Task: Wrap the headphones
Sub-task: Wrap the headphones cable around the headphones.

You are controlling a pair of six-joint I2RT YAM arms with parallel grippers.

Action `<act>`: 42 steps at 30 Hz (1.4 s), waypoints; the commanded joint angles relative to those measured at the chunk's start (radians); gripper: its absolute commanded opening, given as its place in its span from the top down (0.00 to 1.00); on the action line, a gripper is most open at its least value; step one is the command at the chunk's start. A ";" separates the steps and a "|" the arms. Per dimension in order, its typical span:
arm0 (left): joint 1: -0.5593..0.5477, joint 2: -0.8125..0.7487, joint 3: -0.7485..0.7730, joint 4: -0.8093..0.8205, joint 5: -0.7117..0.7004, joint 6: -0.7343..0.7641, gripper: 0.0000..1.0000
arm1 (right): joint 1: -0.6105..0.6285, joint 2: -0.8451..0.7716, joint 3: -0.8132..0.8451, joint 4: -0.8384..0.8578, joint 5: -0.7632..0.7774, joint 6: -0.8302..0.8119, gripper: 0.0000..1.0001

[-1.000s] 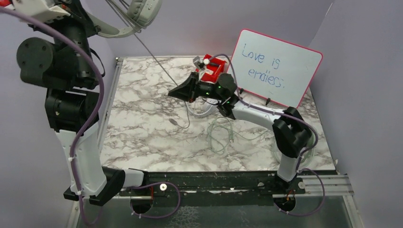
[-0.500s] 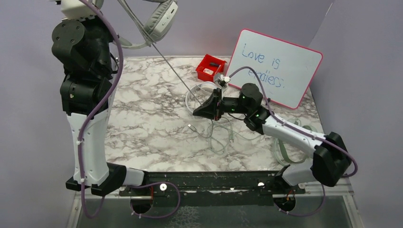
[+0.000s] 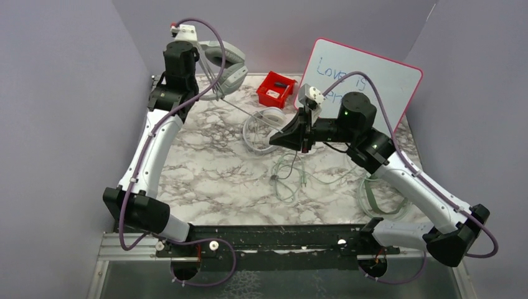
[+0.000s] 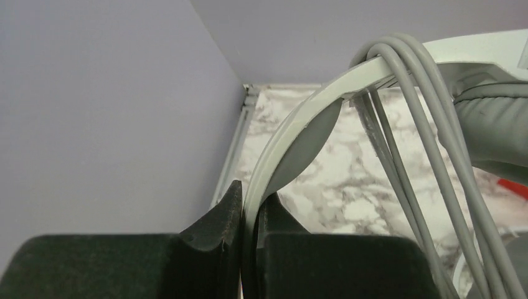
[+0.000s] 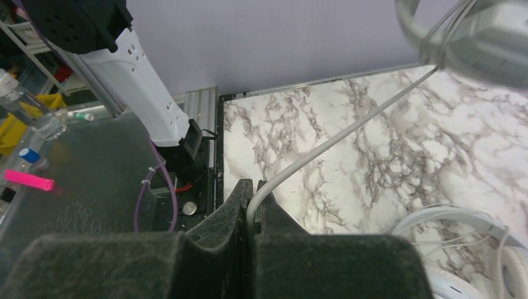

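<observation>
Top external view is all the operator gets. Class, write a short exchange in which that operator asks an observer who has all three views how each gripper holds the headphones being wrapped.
Operator: From above, I can't make out the left gripper's fingers. What is it gripping?
Observer: The left wrist view shows it shut on the headband, clamped edge-on between the fingers.
Operator: And the right gripper? I can see its black fingers.
Observer: The right wrist view shows it shut on the cable, which runs straight from the fingers up towards the headphones.
</observation>
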 commanded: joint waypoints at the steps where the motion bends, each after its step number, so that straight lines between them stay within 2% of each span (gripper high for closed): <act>1: 0.029 -0.038 -0.118 0.175 -0.069 -0.013 1.00 | 0.007 -0.035 0.187 -0.182 -0.061 -0.118 1.00; 5: -0.001 -0.107 -0.277 0.127 -0.010 -0.071 1.00 | 0.007 0.014 0.396 -0.435 0.149 -0.313 1.00; 7: -0.033 -0.149 -0.343 0.111 -0.005 -0.082 1.00 | 0.007 0.039 0.466 -0.499 0.223 -0.375 1.00; 12: -0.187 -0.199 -0.385 0.040 -0.021 -0.082 1.00 | 0.006 0.056 0.514 -0.509 0.204 -0.486 1.00; 16: -0.264 -0.233 -0.387 0.003 0.097 -0.074 1.00 | 0.007 0.087 0.564 -0.560 0.214 -0.616 1.00; 19: -0.302 -0.241 -0.397 -0.022 0.158 -0.015 1.00 | 0.007 0.116 0.623 -0.626 0.305 -0.729 1.00; 23: -0.358 -0.255 -0.425 -0.050 0.172 0.068 1.00 | 0.007 0.093 0.594 -0.597 0.335 -0.848 1.00; 29: -0.452 -0.297 -0.457 -0.076 0.205 0.087 1.00 | 0.006 0.093 0.589 -0.565 0.295 -0.957 1.00; 36: -0.580 -0.350 -0.540 -0.075 0.247 0.098 1.00 | 0.007 0.142 0.588 -0.468 0.291 -0.942 1.00; 42: -0.613 -0.413 -0.548 -0.045 0.337 0.079 1.00 | 0.007 0.202 0.605 -0.430 0.340 -0.925 1.00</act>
